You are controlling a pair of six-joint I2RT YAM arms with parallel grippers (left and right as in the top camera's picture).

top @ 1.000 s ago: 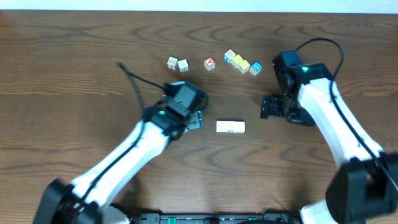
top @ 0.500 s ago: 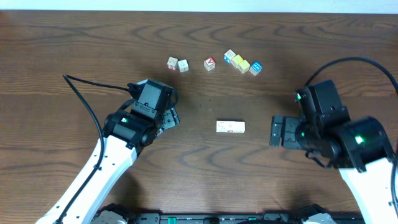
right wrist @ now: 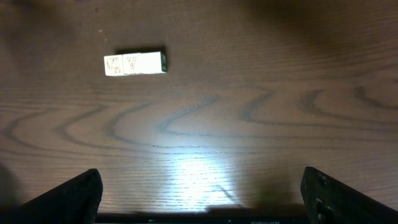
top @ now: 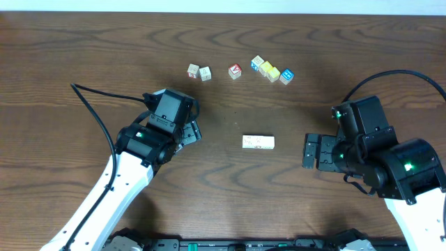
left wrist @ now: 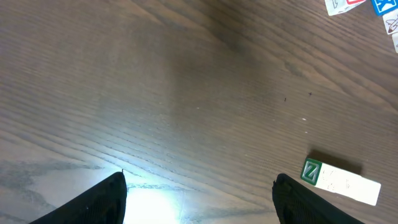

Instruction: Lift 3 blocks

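Observation:
The 3 blocks point(top: 258, 142) lie end to end as one short whitish row flat on the table's middle. In the right wrist view the row point(right wrist: 135, 63) shows faint marks on top. The left wrist view catches it point(left wrist: 343, 183) at the lower right, with a green Z on its near end. My left gripper point(top: 189, 132) hovers to the row's left, open and empty point(left wrist: 199, 190). To the right of the row, my right gripper point(top: 311, 150) is also open and empty point(right wrist: 200, 183). Neither touches the row.
Several loose cubes sit along the far side: two whitish ones point(top: 198, 72), a red-faced one point(top: 235, 70), then a cluster with yellow point(top: 272, 72) and blue point(top: 286, 76) faces. A black cable point(top: 104, 97) trails from the left arm.
Both arms have pulled away from the row, the left toward the left, the right toward the near right. Over the last half second they barely move. The row stays put.

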